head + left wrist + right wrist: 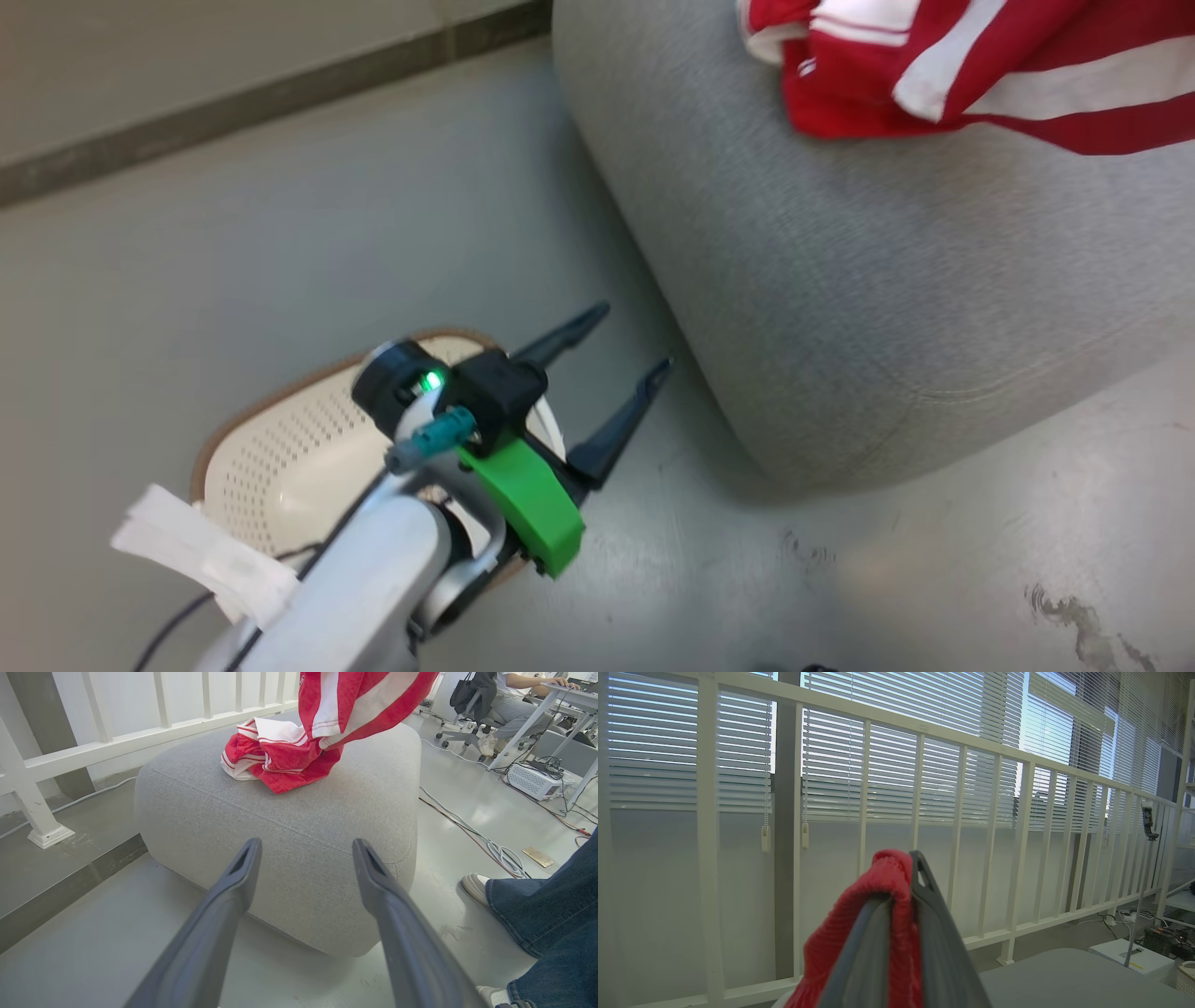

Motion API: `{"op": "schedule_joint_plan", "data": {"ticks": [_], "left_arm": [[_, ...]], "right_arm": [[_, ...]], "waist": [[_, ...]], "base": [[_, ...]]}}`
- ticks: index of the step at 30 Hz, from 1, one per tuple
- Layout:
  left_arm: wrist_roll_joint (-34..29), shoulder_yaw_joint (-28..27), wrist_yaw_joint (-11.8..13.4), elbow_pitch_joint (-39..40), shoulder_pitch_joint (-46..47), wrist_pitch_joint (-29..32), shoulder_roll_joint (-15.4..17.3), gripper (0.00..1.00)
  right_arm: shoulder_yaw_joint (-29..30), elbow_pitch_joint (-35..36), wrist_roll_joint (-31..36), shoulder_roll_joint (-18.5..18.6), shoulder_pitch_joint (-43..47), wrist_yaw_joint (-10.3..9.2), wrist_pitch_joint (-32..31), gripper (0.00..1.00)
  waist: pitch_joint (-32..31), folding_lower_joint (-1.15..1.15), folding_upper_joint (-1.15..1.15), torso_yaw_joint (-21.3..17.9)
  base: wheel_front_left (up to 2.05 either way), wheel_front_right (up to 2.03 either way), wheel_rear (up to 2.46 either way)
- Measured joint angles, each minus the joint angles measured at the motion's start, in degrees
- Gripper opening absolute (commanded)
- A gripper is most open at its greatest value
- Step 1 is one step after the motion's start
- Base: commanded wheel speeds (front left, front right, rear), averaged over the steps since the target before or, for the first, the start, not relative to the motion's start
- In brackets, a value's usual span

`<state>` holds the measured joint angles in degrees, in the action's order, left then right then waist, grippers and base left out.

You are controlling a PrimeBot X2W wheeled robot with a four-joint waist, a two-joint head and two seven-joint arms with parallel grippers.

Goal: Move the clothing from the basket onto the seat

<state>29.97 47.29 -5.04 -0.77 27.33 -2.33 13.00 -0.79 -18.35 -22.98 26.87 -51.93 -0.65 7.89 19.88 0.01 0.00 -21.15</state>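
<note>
Clothing (280, 760) is lying and hanging at the seat (289, 830). One red-and-white piece is resting crumpled on the grey top, towards its far side in the left wrist view. A second piece is dangling above it and reaching down to the heap. Red knit fabric is sitting pinched between the fingers of the right end effector (906, 868), which is clamping together on the clothing near the tips.

The left end effector (632, 339) is standing wide apart, gripping nothing and touching nothing, and pointing at the seat's near side low over the floor (233, 233). Behind its wrist the basket (280, 448) is sitting on the floor near the seat, partly hidden by the pale forearm.

A white railing (920, 788) is running behind the seat, with slatted blinds (668, 742) beyond it. Cables (467, 826) are trailing across the floor. The jeans-clad legs of a person (551, 914) are showing close to the seat, and a seated person (514, 700) is working at a desk (570, 695) farther off.
</note>
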Motion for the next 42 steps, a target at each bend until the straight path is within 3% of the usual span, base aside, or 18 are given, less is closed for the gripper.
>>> {"op": "schedule_joint_plan", "data": {"ticks": [8,11,20,27,28,31,32,33,42], "left_arm": [[-1.07,-0.7,0.01,4.61,3.09,3.57,2.76,1.0],[-2.26,-0.76,0.01,6.28,3.84,4.99,3.78,1.0],[-2.96,-2.32,0.02,9.02,5.38,6.77,6.46,1.0],[-2.93,-2.98,0.02,9.02,5.51,6.81,7.79,1.0],[-2.93,-3.08,0.02,9.01,5.51,6.81,7.93,1.0],[-2.72,-3.37,0.02,9.01,5.5,6.76,8.04,1.0],[-2.56,-3.49,0.03,9.02,5.5,6.76,8.05,1.0],[-2.49,-3.7,0.04,9.02,5.5,6.75,8.08,1.0],[-1.89,-4.75,0.52,8.87,5.13,5.55,9.18,1.0]], "right_arm": [[4.44,-5.61,-1.32,2.05,-1.72,-3.42,-1.16,0.0],[4.94,-7.39,-1.36,1.98,-1.77,-3.52,-1.16,0.0],[2.57,-14.73,-1.99,-5.27,-1.79,-4.59,-0.36,0.0],[-0.34,-19.2,-0.57,-7.89,-1.57,-5.0,0.55,0.0],[-0.76,-19.58,-0.48,-8.24,-1.57,-5.0,0.73,0.07],[-1.87,-20.38,0.1,-9.1,-1.66,-4.92,2.02,0.53],[-1.97,-20.58,0.32,-9.04,-1.7,-4.9,2.48,0.84],[-2.03,-20.79,0.37,-8.99,-1.73,-4.67,2.77,1.0],[-3.76,-23.97,0.96,-10.79,-1.85,-2.68,4.23,1.0]], "waist": [[6.41,0.0,0.0,2.86],[8.89,0.0,0.0,3.77],[16.06,0.01,0.0,5.56],[18.88,0.0,0.0,5.89],[19.03,0.0,0.0,5.78],[19.04,0.0,0.0,5.18],[18.98,0.0,0.0,4.96],[18.91,0.0,0.0,4.73],[17.3,0.0,0.0,2.05]], "base": [[0.0,0.0,0.0],[0.0,0.0,0.0],[0.0,0.0,0.0],[0.0,0.0,0.0],[0.0,0.0,0.0],[0.0,0.0,0.0],[0.0,0.0,0.0],[0.0,0.0,0.0],[0.0,0.0,0.0]]}}
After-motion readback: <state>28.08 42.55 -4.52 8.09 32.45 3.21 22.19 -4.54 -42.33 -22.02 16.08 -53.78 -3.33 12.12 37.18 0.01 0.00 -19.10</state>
